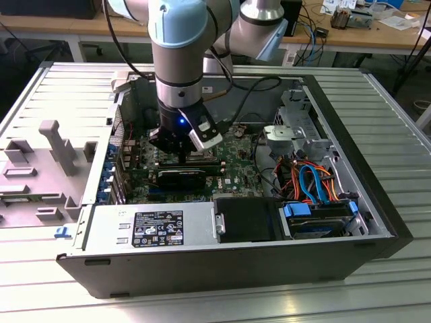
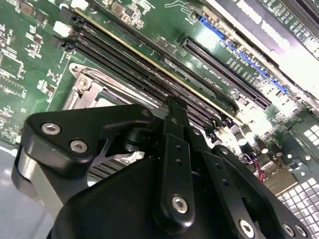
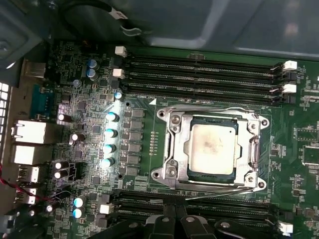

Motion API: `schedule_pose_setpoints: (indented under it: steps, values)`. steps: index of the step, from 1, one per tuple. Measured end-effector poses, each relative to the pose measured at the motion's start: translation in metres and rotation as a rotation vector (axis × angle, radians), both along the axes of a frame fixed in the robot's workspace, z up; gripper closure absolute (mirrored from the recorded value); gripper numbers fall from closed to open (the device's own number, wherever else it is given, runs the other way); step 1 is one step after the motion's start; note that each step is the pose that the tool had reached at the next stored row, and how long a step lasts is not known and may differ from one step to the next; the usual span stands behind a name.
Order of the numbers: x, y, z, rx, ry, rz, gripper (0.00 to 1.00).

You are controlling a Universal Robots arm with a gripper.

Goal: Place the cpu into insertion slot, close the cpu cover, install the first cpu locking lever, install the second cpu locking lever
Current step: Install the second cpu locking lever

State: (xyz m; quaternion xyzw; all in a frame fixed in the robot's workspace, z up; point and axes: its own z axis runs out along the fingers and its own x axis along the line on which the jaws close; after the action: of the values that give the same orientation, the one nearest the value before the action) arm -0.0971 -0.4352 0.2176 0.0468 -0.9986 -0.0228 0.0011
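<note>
In the first wrist view we see the cpu (image 3: 212, 148) lying flat in the insertion slot (image 3: 192, 171), with the cpu cover (image 3: 215, 115) closed around it on the green motherboard (image 3: 149, 59). Black memory slots (image 3: 204, 74) run along both sides. Our gripper (image 1: 182, 149) hangs low over the board inside the open computer case (image 1: 377, 202); its fingers are shut on nothing.

black label on the power supply (image 1: 159, 229), print too small to read, no other legible text
</note>
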Motion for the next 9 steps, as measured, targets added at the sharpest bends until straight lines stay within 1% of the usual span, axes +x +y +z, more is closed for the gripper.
schedule_pose_setpoints:
  steps: [2,6,9]
  values:
    - [-0.001,-0.0001,-0.0002,0.0008,0.0002,0.001,0.89]
    - [-0.011,-0.0001,-0.0015,0.0098,0.0002,0.005,0.89]
    - [-0.014,0.0,-0.0025,0.0137,0.0001,0.007,0.89]
